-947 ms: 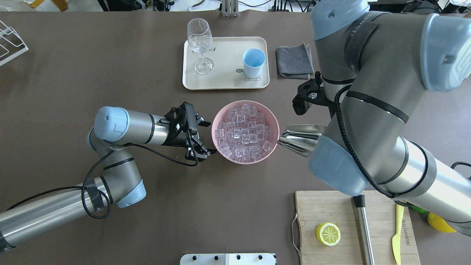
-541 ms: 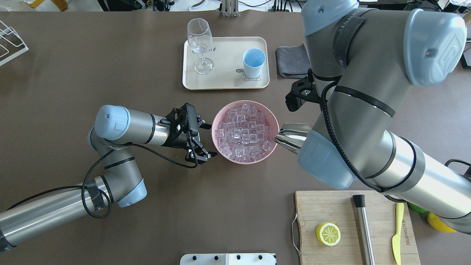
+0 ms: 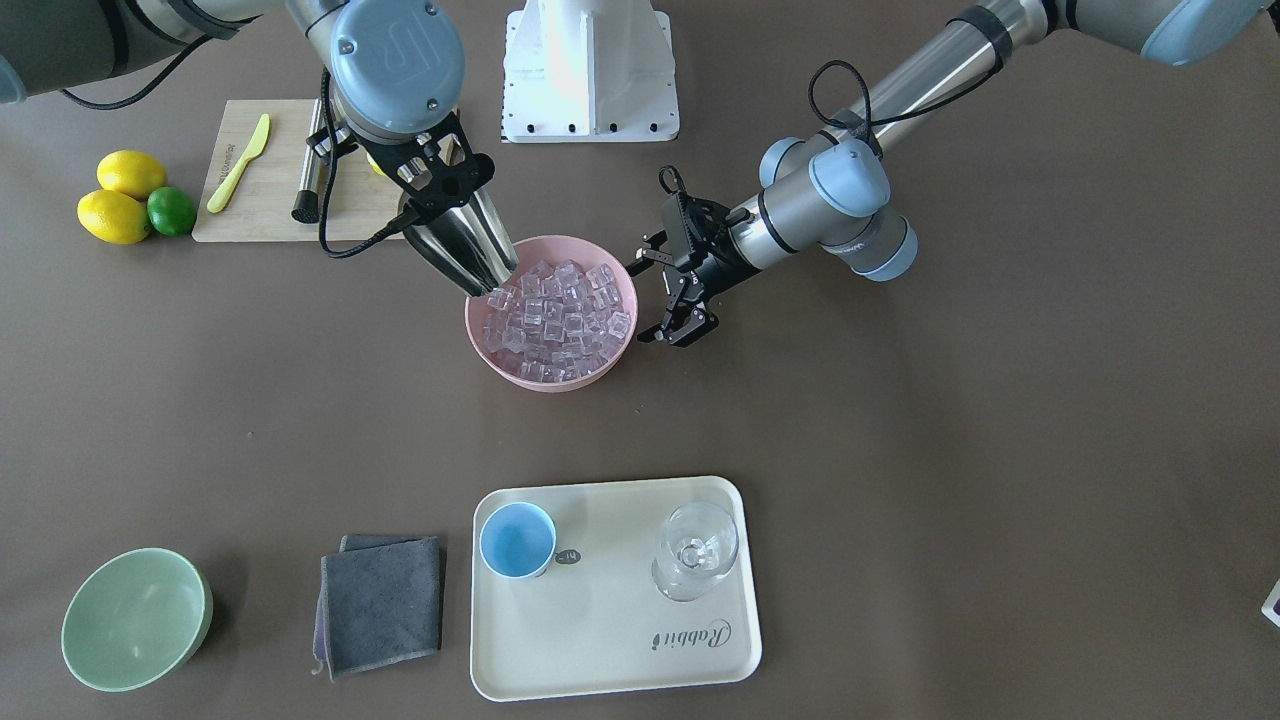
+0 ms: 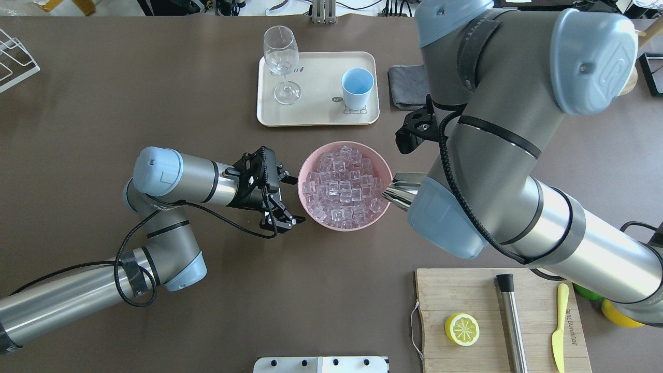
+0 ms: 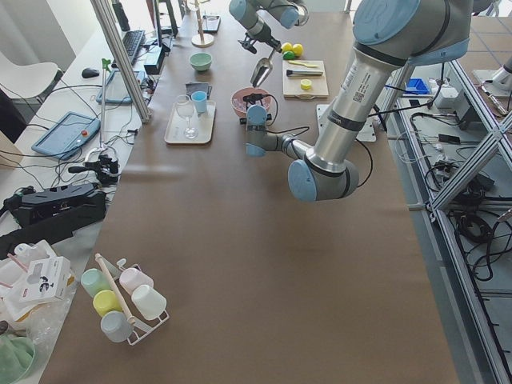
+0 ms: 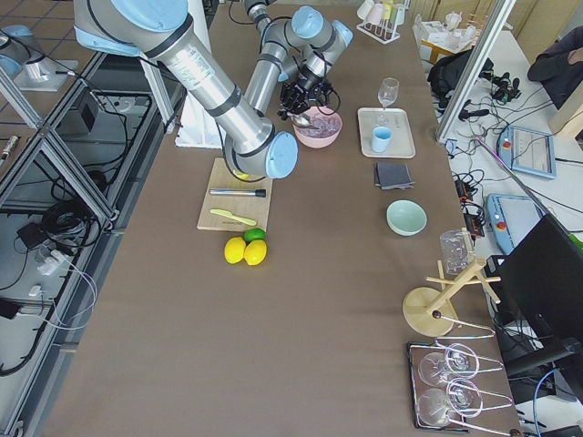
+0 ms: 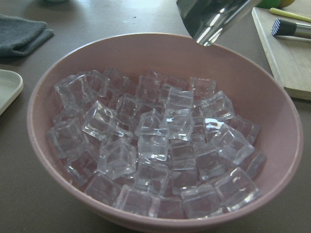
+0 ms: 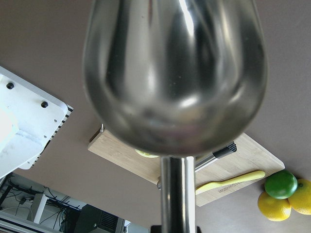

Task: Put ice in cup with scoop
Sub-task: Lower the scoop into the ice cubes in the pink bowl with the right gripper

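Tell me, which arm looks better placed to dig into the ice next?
Right. The right gripper holds the scoop, tipped over the ice in the pink bowl; the left gripper sits open, empty, beside it.

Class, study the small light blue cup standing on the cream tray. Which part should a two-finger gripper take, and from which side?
Probably the rim of the small light blue cup, from above: it stands upright, mouth open, with bare cream tray around it and the clear stemmed wine glass well apart.
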`<state>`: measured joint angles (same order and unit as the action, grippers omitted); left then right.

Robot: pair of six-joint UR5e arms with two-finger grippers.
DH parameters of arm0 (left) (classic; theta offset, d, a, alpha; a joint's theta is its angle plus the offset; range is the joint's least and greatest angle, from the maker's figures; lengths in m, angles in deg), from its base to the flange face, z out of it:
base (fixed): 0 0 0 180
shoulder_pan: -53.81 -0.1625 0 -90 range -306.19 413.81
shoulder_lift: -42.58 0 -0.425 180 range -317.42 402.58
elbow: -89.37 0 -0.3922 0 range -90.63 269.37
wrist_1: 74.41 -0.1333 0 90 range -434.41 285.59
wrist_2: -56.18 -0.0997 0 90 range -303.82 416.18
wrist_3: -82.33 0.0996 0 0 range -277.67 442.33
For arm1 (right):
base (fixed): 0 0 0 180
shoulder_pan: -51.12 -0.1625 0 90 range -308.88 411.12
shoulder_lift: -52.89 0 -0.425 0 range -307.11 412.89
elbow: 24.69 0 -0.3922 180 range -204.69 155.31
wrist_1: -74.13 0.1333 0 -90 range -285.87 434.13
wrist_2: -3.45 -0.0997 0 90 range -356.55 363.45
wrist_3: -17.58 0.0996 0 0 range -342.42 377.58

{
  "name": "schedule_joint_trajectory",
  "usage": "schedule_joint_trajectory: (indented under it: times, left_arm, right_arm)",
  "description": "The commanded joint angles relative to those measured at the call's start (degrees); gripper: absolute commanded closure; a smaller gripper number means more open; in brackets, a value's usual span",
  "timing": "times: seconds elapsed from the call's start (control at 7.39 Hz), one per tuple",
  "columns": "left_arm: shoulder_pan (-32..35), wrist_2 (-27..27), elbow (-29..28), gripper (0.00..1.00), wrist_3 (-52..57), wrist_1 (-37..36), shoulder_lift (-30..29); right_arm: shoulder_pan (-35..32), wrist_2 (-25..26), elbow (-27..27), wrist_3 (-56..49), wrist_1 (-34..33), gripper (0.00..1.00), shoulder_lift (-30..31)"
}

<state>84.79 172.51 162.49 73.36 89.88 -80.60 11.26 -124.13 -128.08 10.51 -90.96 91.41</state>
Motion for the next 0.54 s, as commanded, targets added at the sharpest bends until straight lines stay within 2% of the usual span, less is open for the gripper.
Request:
schedule_joint_trajectory:
  times: [0.0, 0.41]
  left_arm:
    - [0.6, -0.1, 0.0, 0.01, 0.0, 0.0, 0.0]
    - [0.8, -0.1, -0.1, 0.01, -0.1, 0.0, 0.4]
  right_arm:
    - [3.3, 3.9, 2.7, 0.6, -0.8, 1.0, -2.5]
    - [5.4, 7.6, 5.2, 0.6, -1.0, 1.0, -4.9]
